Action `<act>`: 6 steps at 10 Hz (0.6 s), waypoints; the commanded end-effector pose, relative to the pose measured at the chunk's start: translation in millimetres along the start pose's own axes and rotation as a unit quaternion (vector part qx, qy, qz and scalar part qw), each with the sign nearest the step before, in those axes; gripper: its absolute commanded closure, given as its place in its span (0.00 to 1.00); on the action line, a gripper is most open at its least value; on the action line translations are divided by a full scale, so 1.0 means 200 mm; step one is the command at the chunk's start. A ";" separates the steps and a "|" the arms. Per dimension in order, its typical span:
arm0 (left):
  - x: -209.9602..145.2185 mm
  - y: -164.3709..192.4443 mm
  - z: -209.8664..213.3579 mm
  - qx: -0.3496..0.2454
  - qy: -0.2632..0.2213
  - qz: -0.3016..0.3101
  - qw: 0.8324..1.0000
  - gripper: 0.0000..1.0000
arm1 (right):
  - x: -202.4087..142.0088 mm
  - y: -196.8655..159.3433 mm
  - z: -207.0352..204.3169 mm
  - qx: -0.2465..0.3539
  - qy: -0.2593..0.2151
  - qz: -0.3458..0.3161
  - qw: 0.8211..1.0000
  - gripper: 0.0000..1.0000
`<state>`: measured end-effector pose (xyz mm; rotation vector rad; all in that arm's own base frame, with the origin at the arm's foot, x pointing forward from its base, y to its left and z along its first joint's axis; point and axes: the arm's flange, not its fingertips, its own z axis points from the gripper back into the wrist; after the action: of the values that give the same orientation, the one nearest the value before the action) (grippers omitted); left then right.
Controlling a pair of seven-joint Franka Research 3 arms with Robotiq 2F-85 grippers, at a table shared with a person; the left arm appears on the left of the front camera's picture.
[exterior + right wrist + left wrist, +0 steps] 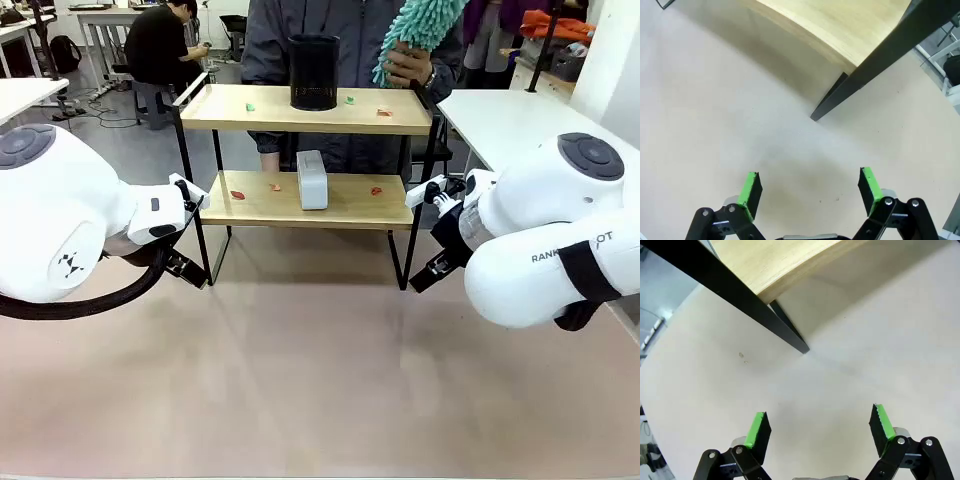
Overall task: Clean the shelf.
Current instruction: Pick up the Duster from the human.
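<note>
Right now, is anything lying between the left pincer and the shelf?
Nothing. In the left wrist view, bare table separates the open left pincer from the shelf.

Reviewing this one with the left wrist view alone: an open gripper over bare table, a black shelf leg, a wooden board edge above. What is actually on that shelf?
Observer: The shelf's top board carries a black cylinder with small green and red scraps around it.
Operator: And the lower board?
Observer: A white boxy object stands in its middle, with red scraps lying on both sides.
Operator: Is anyone cleaning it?
Observer: A person behind the shelf holds a teal duster raised in one hand, above the top board and not touching it.
</note>
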<state>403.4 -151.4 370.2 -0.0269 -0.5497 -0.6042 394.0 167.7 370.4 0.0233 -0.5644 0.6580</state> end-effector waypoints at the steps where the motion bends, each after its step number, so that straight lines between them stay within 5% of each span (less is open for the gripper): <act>1: 0.00 0.00 0.00 0.000 0.000 0.000 1.000 0.00 | 0.00 0.00 0.00 0.000 0.000 0.000 1.000 0.00; 6: 0.00 0.00 0.00 0.000 0.000 0.000 1.000 0.00 | 0.00 0.00 0.00 0.000 0.000 0.000 1.000 0.00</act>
<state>403.4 -151.4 370.2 -0.0269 -0.5497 -0.6043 394.0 167.8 370.4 0.0227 -0.5644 0.6587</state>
